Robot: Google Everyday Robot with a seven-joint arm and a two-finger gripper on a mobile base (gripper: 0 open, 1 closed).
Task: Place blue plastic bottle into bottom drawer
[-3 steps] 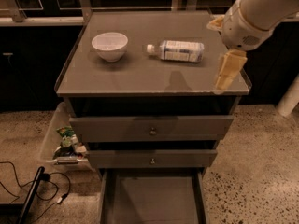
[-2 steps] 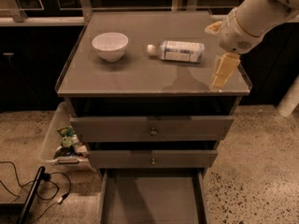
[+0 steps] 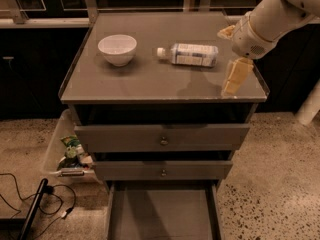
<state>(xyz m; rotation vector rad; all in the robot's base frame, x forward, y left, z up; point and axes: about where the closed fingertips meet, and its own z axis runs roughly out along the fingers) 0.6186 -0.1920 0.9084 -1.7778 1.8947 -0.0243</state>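
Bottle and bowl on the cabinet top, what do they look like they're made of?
The blue plastic bottle looks like clear plastic: see-through body, white cap, pale printed label. The white bowl seems glazed ceramic, smooth with a soft sheen, though it could be plastic. The gripper hovers just beyond the bottle's base end.

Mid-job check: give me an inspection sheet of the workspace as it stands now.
Surface: grey cabinet top, flat.
Job's things: small clear plastic bottle with pale blue label lying on its side, cap toward the white bowl; grey bottom drawer pulled open, visible floor bare.
Clutter: white bowl, upright, apart from the bottle.
Gripper: pale yellow gripper over the top's right front corner, apart from the bottle.
Cables: black cables on the floor.
Surroundings: clear bin of packets beside the cabinet; two upper drawers shut.
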